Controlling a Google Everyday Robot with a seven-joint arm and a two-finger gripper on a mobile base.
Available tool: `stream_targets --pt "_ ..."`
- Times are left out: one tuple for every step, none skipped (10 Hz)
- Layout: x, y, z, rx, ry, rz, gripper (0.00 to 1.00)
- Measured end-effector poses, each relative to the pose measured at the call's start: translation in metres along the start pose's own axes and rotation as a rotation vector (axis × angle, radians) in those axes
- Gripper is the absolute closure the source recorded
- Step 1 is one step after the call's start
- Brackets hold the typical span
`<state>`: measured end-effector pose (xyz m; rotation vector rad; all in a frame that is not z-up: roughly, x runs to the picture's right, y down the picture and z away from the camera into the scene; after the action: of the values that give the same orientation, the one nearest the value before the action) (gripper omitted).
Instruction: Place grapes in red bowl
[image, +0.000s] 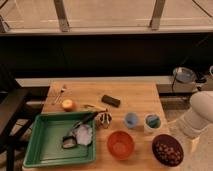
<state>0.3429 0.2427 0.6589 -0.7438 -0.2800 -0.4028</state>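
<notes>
Two bowls sit along the front edge of the desk (145, 95): the red bowl (120, 144), holding nothing, and to its right, apart from it, a dark purple bowl (156, 156) at the front right corner. The grapes (168, 150) lie inside the purple bowl as a heap of small pale tan pieces. Just behind the gap between the bowls stand two small cups (131, 120), side by side, a light blue one and, to its right, a white one holding something blue-green. A green tray (47, 142) fills the front left, with a white object (83, 134) and a dark utensil (85, 120) in it. Behind the tray lies an orange fruit (68, 104), and near the desk's middle a black block (110, 100). A white arm (200, 117) reaches in from the right edge, just beside the desk and near the purple bowl. The hand itself does not show, so I cannot tell whether it is spread or pressed together.
</notes>
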Motion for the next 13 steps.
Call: stream_targets --pt "0.000 0.006 0.011 -0.016 -0.017 0.022 0.20" --pt "-0.001 0.010 0.017 -0.025 -0.029 0.036 0.20" --pt "-0.003 0.014 0.025 -0.037 -0.044 0.051 0.20" --pt "-0.005 0.018 0.030 -0.048 -0.057 0.060 0.20" --pt "-0.008 0.022 0.038 -0.061 -0.070 0.068 0.20" --pt "-0.011 0.024 0.046 -0.074 -0.082 0.075 0.20" --pt "-0.013 0.025 0.051 -0.080 -0.087 0.079 0.20" --pt "-0.015 0.027 0.057 -0.086 -0.094 0.086 0.20" --pt "-0.018 0.028 0.065 -0.096 -0.103 0.089 0.20" --pt "-0.022 0.026 0.071 -0.105 -0.112 0.086 0.20" --pt "-0.027 0.025 0.076 -0.113 -0.121 0.081 0.20" --pt "-0.030 0.025 0.080 -0.121 -0.129 0.078 0.20" --pt "-0.033 0.024 0.083 -0.127 -0.133 0.072 0.25"
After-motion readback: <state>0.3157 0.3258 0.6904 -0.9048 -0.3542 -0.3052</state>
